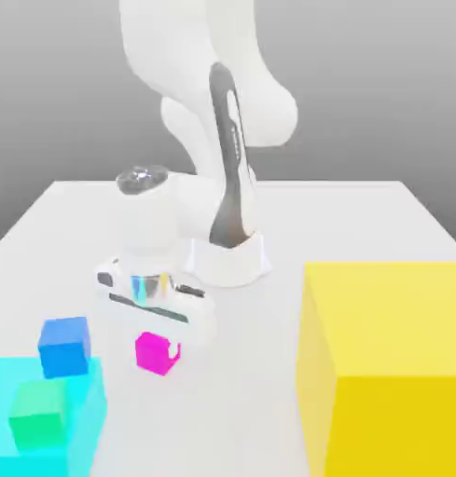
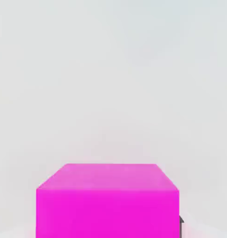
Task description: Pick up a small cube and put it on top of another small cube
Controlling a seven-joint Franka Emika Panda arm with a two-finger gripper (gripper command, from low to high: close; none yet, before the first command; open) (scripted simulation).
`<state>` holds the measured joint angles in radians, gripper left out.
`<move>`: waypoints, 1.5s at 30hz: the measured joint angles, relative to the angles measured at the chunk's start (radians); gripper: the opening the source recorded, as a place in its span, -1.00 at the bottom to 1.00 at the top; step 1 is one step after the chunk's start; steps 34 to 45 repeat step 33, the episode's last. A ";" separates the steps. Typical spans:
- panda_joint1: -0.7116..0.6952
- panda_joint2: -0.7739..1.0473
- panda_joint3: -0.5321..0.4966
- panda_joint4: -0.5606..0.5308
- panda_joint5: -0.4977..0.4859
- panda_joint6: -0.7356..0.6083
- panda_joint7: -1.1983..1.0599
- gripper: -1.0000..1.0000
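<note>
At the tabletop's near middle, low over the surface: end effector (image 1: pixel 164 347), one, on a white arm (image 1: pixel 227 158) bent down from its base (image 1: pixel 233 261); fingers drawn narrow against the sides of the magenta cube, which sits between them

Item 1. Magenta cube (image 1: pixel 157 353), small, resting on the white tabletop (image 1: pixel 362 214); a white fingertip shows against its side toward the exterior view's right. In the hand view the same magenta cube (image 2: pixel 108 202) appears close up, top face and one side face visible, a dark sliver of finger at its lower corner. Whether it is lifted off the surface cannot be told

Item 2. Blue cube (image 1: pixel 64 346), small, toward the exterior view's left of the magenta cube, near it but apart; it stands on top of the cyan block, near its far edge

Item 3. Cyan block (image 1: pixel 82 410), large, opaque, at the near corner on the exterior view's left, cut off by the frame edge

Item 4. Green cube (image 1: pixel 39 413), small, resting on top of the cyan block

Item 5. Yellow block (image 1: pixel 390 363), large, opaque, on the exterior view's right, well apart from the small cubes; nothing on its top face
</note>
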<state>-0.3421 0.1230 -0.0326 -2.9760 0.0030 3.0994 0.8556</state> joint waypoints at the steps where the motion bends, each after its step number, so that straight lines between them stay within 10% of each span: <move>1: 0.003 -0.034 -0.006 -0.006 -0.013 -0.029 0.009 -1.00; 6: 0.002 -0.212 -0.011 -0.035 -0.023 -0.175 0.014 -1.00; 14: 0.059 -0.285 -0.040 0.215 0.147 -0.367 0.041 -1.00; 24: -0.055 -0.311 -0.036 0.479 0.025 -0.757 0.440 -1.00; 28: -0.071 -0.220 -0.038 0.442 -0.006 -0.659 0.480 -1.00; 29: -0.071 -0.192 -0.038 0.430 -0.005 -0.621 0.480 1.00; 45: -0.071 -0.192 -0.038 0.430 -0.005 -0.621 0.480 1.00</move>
